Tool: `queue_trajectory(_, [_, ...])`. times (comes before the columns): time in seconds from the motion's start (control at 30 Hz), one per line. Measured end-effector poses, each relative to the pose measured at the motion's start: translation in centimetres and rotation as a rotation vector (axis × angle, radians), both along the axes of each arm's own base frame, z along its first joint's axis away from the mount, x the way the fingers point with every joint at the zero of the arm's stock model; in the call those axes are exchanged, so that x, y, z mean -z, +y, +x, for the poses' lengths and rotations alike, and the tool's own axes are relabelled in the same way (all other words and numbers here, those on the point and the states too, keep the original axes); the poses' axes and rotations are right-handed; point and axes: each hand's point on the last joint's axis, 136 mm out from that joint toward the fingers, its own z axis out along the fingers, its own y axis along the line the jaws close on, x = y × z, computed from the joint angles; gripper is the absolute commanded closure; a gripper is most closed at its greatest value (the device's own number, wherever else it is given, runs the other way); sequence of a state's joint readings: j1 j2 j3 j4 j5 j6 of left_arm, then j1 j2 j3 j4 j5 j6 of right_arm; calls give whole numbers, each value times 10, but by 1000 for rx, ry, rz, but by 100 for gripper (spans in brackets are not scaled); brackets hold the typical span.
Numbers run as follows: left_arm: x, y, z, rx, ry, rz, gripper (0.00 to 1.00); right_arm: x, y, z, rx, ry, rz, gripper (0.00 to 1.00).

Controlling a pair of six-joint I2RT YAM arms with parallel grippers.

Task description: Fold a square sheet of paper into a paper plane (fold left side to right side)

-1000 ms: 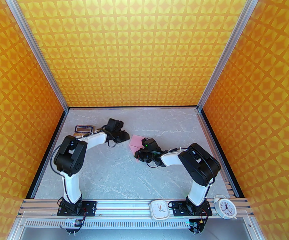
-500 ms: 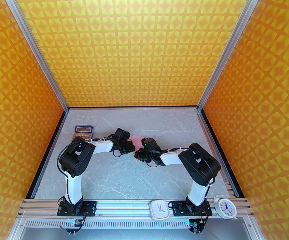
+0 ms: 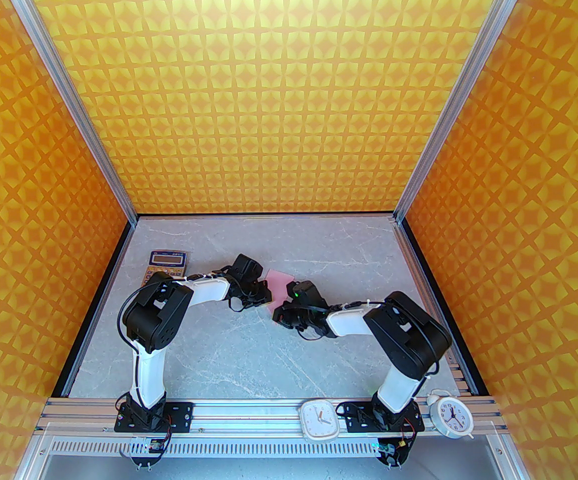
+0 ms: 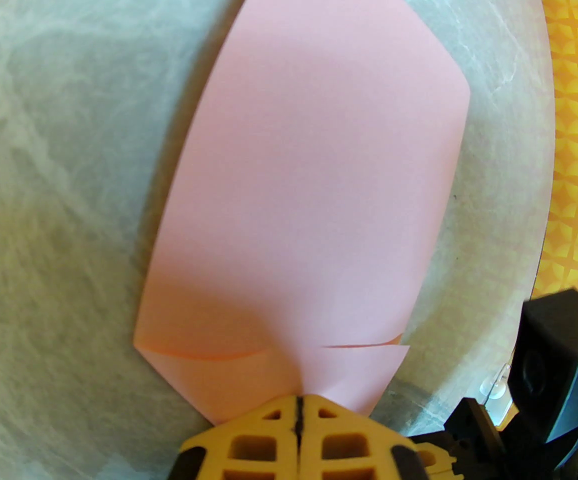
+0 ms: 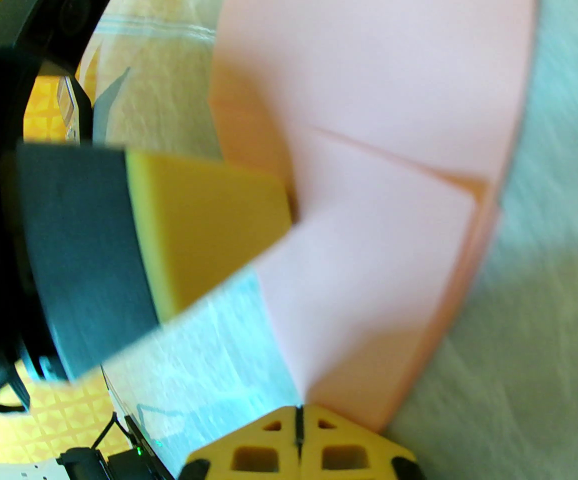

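Currently both arms meet over the middle of the grey, marble-veined tabletop. I find the pale-pink sheet of paper lying there between the two wrists. It is thin, matte and smooth, and a flap is already turned over it, leaving soft creases and layered edges.

The left fingers are closed tight, with no gap along their seam. A puckered edge of the sheet is pinched at their tips, and the paper rises off the surface toward them. The right fingers are likewise pressed together and nip the sheet at the foot of a fold line. Both pairs are yellow moulded plastic with square cut-outs, mounted on black bodies.

Obstructions: from above, the two black wrists cover most of the sheet, so I see only its far part and a strip between the grippers. In the right wrist view, a left finger and its black mount cut across the left half of the picture, the yellow tip resting against the paper.

Surroundings:
- An orange-keyed calculator sits at the far left, well apart from the sheet and partly behind the left elbow.
- A square white clock and a round white alarm clock stand on the aluminium rail at the near edge.
- Orange patterned walls enclose the cell.
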State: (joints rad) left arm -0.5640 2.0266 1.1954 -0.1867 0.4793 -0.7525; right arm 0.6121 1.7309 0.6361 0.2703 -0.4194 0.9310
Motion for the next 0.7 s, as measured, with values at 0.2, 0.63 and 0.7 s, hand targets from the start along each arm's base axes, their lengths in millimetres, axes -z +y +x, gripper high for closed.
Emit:
queue_trajectory(0.2, [0,-1,1,1,2,-1,100,1,-8,-12,-2,-2,7,100])
queue_trajectory(0.63, [-1,-1,1,1,0,-1,100,-3,-15,-32,-40,64,-24,100])
queue_trajectory(0.7, [-1,-1,1,1,0,-1,100,-8,-12,-30,-47,67,-21,100])
